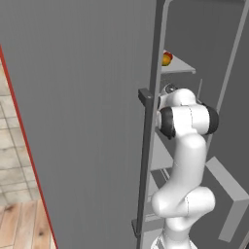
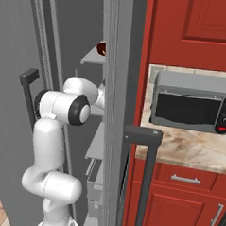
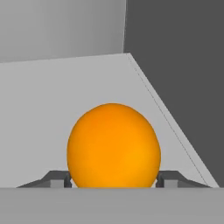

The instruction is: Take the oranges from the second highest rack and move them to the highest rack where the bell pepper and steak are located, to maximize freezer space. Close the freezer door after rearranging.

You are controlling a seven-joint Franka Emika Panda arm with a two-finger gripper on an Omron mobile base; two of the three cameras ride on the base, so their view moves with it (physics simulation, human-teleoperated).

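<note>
The jaws sit wide on either side of an orange [image 3: 113, 146] (not visibly clamped), framing it for a grasp on its shelf [image 3: 48, 109].

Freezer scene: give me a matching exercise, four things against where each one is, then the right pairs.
Things:
1. orange
2. bell pepper
3. microwave
4. freezer door

Places:
A. on the stone counter beside the fridge
B. swung open, right of the arm
C. between the tips of the gripper, on a grey shelf
D. up on a shelf, above the arm's elbow

Pairs: 1-C, 2-D, 3-A, 4-B
</note>
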